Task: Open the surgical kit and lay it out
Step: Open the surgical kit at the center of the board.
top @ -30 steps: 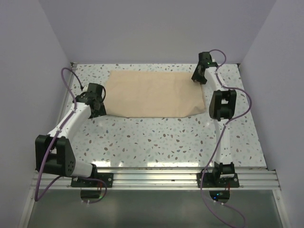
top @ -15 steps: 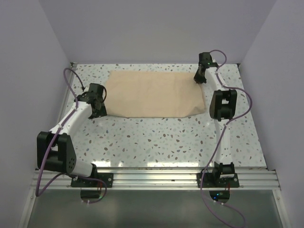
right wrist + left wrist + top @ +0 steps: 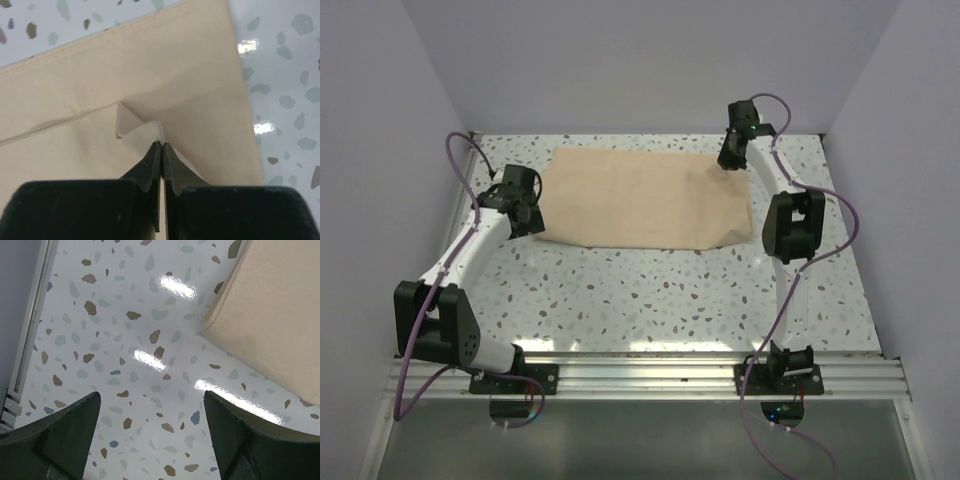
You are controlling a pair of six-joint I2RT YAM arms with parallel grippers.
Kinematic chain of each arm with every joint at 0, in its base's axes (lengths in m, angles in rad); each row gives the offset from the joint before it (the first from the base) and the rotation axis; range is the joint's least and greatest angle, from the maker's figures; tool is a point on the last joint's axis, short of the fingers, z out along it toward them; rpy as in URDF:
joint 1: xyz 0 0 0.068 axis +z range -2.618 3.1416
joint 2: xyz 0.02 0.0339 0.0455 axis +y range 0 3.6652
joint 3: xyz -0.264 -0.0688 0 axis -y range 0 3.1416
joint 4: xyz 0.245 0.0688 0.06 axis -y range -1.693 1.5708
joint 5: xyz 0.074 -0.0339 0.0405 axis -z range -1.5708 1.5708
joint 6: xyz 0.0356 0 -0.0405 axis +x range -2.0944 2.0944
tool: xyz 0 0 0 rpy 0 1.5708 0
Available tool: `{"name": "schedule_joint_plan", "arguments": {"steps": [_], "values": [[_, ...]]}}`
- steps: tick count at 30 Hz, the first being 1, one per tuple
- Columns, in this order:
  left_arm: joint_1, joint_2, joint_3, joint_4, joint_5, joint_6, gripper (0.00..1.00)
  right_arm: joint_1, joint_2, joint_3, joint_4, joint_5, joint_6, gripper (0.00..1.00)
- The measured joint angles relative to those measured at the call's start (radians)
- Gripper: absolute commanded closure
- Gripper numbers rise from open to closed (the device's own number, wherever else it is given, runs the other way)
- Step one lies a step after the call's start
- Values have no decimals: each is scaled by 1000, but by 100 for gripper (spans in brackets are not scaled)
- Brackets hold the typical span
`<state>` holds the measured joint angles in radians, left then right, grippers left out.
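Two tools: R tool [image 3: 161, 144] pinches cloth wrap [image 3: 645, 198] (long axis L-R), L tool [image 3: 151, 397] apart.

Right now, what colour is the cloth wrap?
Plain beige-tan cloth wrap, best seen from the right wrist.

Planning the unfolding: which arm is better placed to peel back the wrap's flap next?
Right. The right gripper is shut on a raised fold of the cloth wrap; the left gripper hangs open over table beside it.

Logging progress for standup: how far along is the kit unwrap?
Done: nothing laid out; the cloth wrap lies folded flat. In hand: right gripper shut on a cloth flap near its far right corner; left gripper open over the table. Left: unfold it, lay out what's inside.
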<state>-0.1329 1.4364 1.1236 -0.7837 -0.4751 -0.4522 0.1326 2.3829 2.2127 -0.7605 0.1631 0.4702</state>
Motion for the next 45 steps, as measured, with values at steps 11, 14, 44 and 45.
{"name": "schedule_joint_plan", "arguments": {"steps": [11,14,44,45], "values": [[0,-23,106,-12,0,0,10,172,-318,-365,3,-85,14,100],[0,-11,166,-15,-3,0,10,238,-506,-617,27,-132,33,100],[-1,153,407,-13,-3,-61,10,343,-1470,-1207,-589,-205,95,12],[-1,150,397,-13,-4,-61,10,343,-1454,-1167,-589,-192,96,11]]}}
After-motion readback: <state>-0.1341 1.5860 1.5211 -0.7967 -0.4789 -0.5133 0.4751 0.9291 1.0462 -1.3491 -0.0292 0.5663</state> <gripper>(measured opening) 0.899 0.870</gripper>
